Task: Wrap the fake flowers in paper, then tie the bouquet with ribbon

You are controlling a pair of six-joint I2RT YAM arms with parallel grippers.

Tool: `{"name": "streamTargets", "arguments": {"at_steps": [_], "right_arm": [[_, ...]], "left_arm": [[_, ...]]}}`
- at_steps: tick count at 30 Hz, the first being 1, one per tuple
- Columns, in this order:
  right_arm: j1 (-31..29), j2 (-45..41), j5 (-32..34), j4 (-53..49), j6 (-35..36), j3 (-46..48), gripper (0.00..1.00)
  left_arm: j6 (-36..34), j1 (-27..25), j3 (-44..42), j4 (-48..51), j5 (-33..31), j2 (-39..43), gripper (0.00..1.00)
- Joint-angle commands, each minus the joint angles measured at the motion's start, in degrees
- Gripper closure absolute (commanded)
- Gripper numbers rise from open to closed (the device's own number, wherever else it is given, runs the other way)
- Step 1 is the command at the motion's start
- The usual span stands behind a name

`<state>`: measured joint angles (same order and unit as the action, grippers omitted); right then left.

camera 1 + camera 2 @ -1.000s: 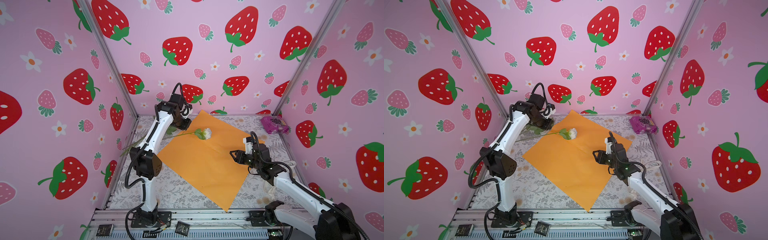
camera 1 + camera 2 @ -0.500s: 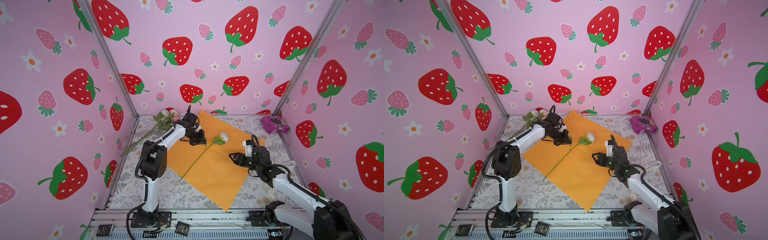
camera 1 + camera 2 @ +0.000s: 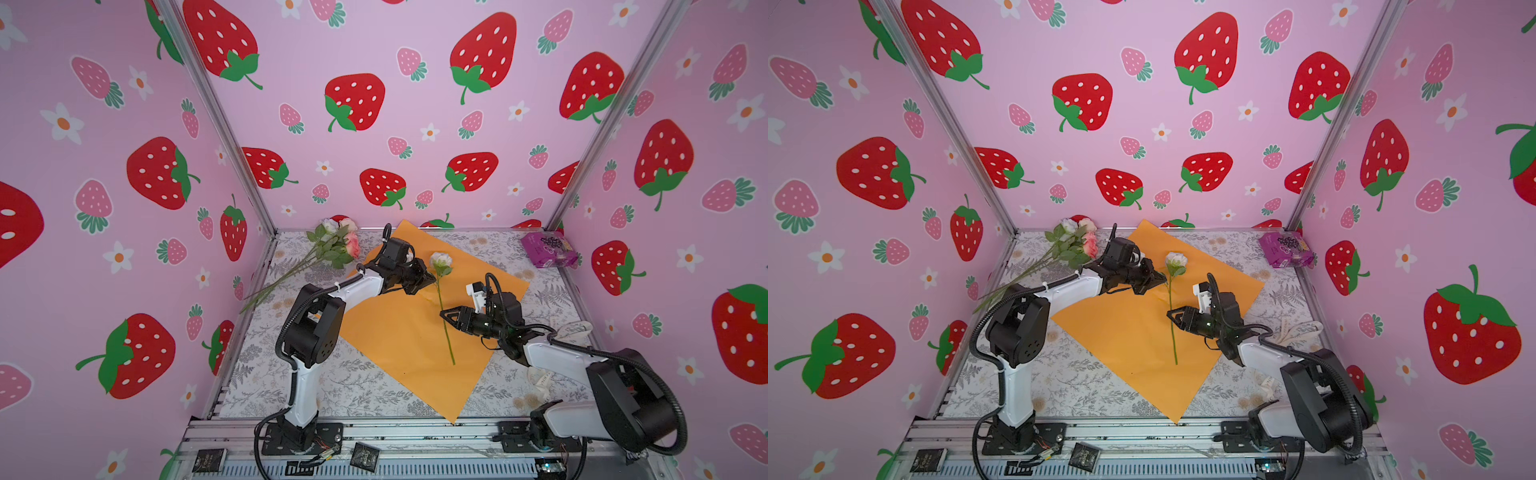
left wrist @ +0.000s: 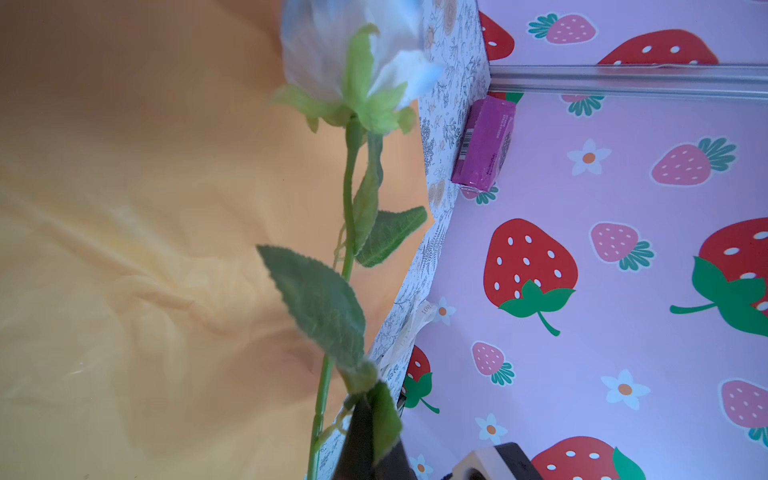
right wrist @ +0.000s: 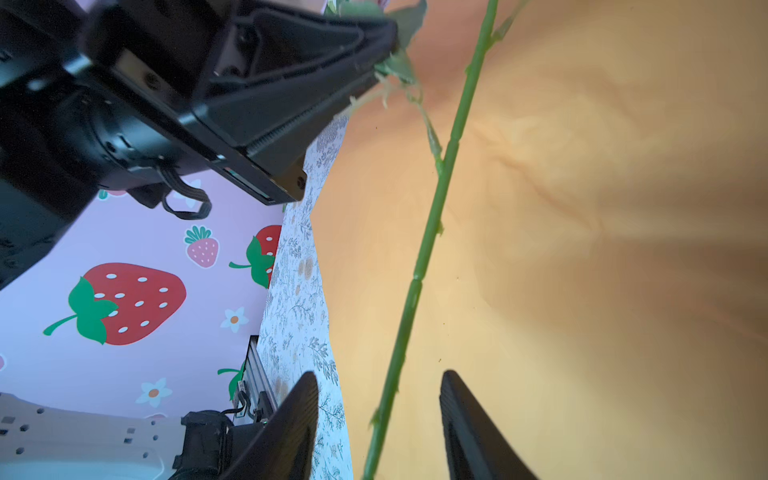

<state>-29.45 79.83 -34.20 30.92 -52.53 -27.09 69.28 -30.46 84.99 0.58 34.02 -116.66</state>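
Note:
The orange wrapping paper [image 3: 395, 332] [image 3: 1121, 332] lies flat on the table. A white rose [image 3: 440, 259] [image 3: 1176, 259] [image 4: 345, 50] from the bouquet of fake flowers hangs over it, its stem [image 5: 432, 224] running toward the front. My left gripper [image 3: 430, 276] [image 3: 1163, 277] [image 4: 365, 436] is shut on a leaf just below the rose's head. My right gripper [image 3: 444, 313] [image 3: 1171, 313] [image 5: 378, 374] is open, a finger on each side of the stem without touching it. The other roses [image 3: 336, 245] [image 3: 1075, 243] lie at the back left, off the paper.
A purple packet [image 3: 546, 249] [image 3: 1285, 249] [image 4: 484, 145] sits in the back right corner. A cream ribbon [image 3: 575, 328] [image 3: 1300, 330] lies along the right wall behind my right arm. Strawberry-print walls close in three sides, and a metal rail [image 3: 415, 432] runs along the front.
My left gripper has carried the white rose farther over the paper, the stem swinging to point frontward. My right gripper now straddles the stem.

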Motion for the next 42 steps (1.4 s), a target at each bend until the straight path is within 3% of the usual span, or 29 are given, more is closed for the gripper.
{"name": "streamTargets", "arguments": {"at_steps": [1,2,5,8,9,11,13,17,18,22,26,31,39,42], "right_arm": [[-0.61,4.13,-0.38,5.74,-2.04,-2.56,0.49],[-0.65,5.66,-0.82,6.14,-1.92,-3.45,0.53],[-0.78,7.88,0.51,3.08,0.35,-5.75,0.8],[-0.78,7.14,2.37,0.46,3.2,-6.31,0.99],[-0.78,6.95,2.65,-0.99,4.41,-7.01,1.0],[-0.87,7.32,3.42,-3.21,6.64,-8.65,1.0],[-0.87,8.79,4.74,-5.96,9.49,-11.23,1.0],[-1.09,14.1,9.22,-8.16,7.97,-17.04,1.0],[-1.5,15.8,10.23,-7.35,6.42,-18.22,1.0],[-4.83,23.79,11.95,-6.17,4.25,-25.58,1.0],[-8.06,29.67,20.1,-9.85,3.41,-31.95,1.0],[-10.14,35.47,25.14,-13.04,3.4,-35.73,1.0],[-10.82,38.85,25.77,-19.72,4.87,-39.0,0.97],[-10.95,37.57,25.08,-20.7,6.16,-38.9,0.89]], "left_arm": [[2.33,0.09,0.31,-3.13,-0.01,1.17,1.0],[2.45,-0.05,0.14,-3.37,0.04,1.26,1.0],[2.54,-0.04,-0.09,-3.95,0.04,1.43,1.0],[0.78,-0.11,0.68,-2.69,0.34,1.69,1.0],[-0.2,-0.08,1.11,-1.95,0.34,1.82,1.0],[-3.15,0.22,1.93,0.23,0.37,2.57,0.69],[-8.31,0.82,2.24,3.19,-0.65,4.66,0.57],[-19.62,2.66,-0.54,13.56,-10.72,13.71,0.17],[-21.85,3.66,-1.37,15.88,-11.64,15.88,0.01],[-27.2,8.0,-8.89,20.88,-15.94,25.82,0.01],[-29.8,13.66,-18.66,23.55,-19.83,38.33,0.01],[-33.38,19.06,-24.45,28.69,-22.11,48.35,0.01],[-36.3,21.14,-27.66,31.54,-23.21,52.85,0.01],[-36.94,21.56,-27.52,31.93,-22.96,52.21,0.01]]}}
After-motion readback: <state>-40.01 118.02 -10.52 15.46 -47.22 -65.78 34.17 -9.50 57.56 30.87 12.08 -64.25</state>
